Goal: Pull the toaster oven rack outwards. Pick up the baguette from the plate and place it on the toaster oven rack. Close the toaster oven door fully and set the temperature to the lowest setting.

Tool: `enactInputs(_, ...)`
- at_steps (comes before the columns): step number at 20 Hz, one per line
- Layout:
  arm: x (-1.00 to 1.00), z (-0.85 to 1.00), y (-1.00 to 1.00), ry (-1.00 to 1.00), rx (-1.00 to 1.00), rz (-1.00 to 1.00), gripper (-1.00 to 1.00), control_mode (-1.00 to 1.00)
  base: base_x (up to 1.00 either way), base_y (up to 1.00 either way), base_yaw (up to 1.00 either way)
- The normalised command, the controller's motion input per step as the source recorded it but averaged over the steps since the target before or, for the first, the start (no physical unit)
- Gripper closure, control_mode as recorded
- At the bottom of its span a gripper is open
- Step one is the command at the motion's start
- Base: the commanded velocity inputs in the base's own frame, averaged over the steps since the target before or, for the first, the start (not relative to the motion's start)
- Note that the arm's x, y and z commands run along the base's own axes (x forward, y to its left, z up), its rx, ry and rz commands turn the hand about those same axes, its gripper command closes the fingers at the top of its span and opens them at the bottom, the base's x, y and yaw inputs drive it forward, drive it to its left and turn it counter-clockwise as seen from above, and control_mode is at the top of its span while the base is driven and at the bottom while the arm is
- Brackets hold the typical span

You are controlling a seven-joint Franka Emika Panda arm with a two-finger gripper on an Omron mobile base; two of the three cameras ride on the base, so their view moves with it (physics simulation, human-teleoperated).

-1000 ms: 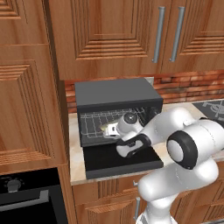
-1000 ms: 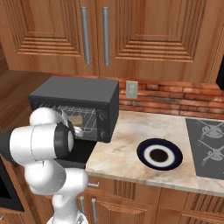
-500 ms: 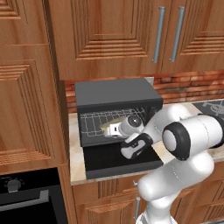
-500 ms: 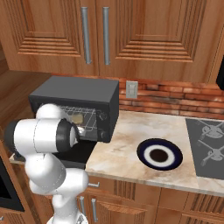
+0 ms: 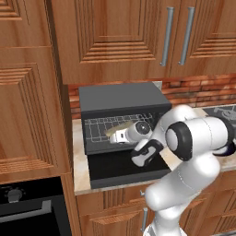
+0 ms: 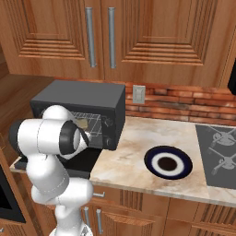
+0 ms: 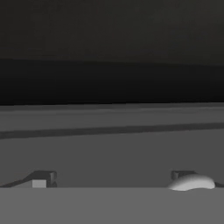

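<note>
The hand [image 5: 119, 137] reaches into the mouth of the toaster oven [image 5: 120, 99], its fingers spread wide and holding nothing. In the hand view its two dark fingertips [image 7: 40, 179] stand far apart at the bottom, facing the dim grey interior. The baguette [image 5: 119, 128] lies on the rack [image 5: 99, 126] just above the hand; it seems to sit free of the fingers, though the wrist hides part of it. The toaster oven door [image 5: 115, 168] is folded down flat in front of the cavity, under the arm. To the right on the marble tabletop [image 6: 133, 152], well apart from the oven, sits the plate [image 6: 168, 162], bare.
</note>
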Motion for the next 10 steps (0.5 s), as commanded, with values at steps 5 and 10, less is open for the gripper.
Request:
enactInputs(5,0.24,0.0,-0.25,-0.13,0.06,0.0,-1.0,-1.0,0.0,0.0,0.0)
enactInputs(10,0.29,0.0,-0.22,-0.14,0.06,0.0,-1.0,-1.0,0.0,0.0,0.0)
